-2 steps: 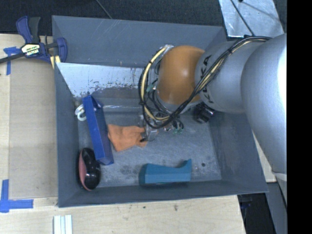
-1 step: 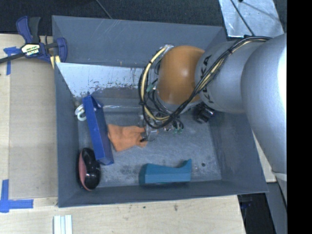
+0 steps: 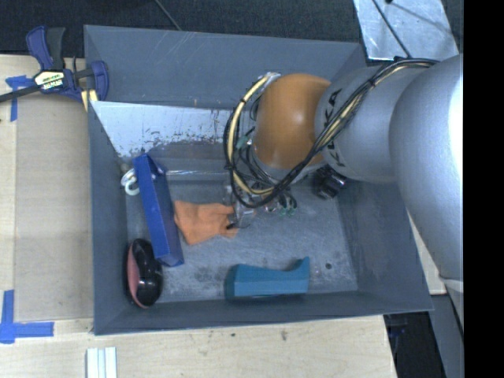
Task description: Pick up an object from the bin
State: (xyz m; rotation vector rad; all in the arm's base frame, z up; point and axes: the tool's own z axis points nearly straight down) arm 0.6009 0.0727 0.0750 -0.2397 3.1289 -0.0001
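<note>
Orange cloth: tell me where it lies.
In the camera view the orange cloth lies left of centre, beside the long blue bar, with the tool at its right edge.

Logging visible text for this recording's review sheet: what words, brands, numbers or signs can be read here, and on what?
"KUKA": black letters on the silver arm, beside its orange cover, partly crossed by cables, so it is read from pieces.
No readable writing on the blue bar, the orange cloth, the teal block or the black-and-pink oval.
</note>
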